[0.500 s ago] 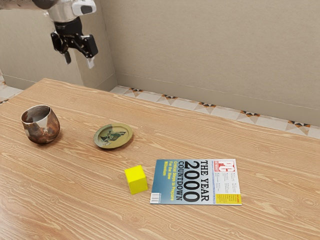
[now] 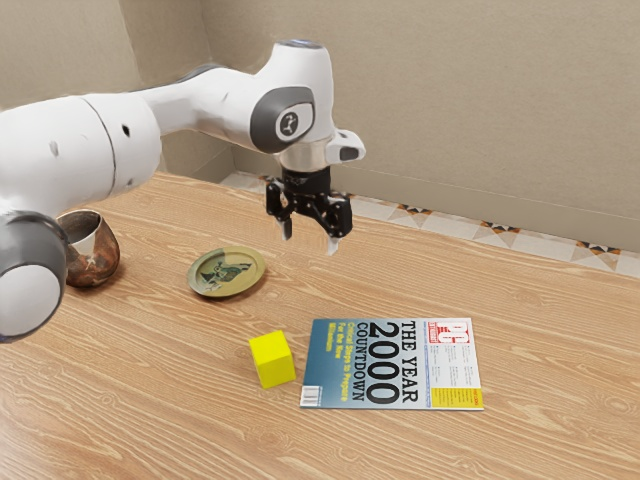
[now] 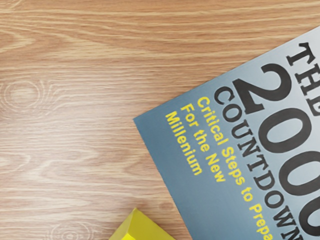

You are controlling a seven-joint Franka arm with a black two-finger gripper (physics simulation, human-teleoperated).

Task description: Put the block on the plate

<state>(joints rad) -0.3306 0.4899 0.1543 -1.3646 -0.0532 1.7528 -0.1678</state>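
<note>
Reaching in from the exterior view's nine o'clock side, the white arm (image 2: 60,150) stretches over the wooden worktop (image 2: 150,410) and partly hides a brown, metallic-looking cup (image 2: 98,262). Next comes the round, olive-coloured plate (image 2: 227,273), with the cup at its nine o'clock and a dark figure pictured in its middle. The yellow block (image 2: 272,360) sits on the worktop at the plate's five o'clock, off the plate and apart from it. Above the worktop, at about two o'clock from the plate, hangs the black gripper (image 2: 310,238), its fingers (image 2: 333,246) spread with nothing between them. Farthest along, at the block's three o'clock, a magazine (image 2: 392,363) lies flat with its cover up, reading "THE YEAR 2000 COUNTDOWN"; its blue edge is just beside the block, a narrow strip of wood between them.
</note>
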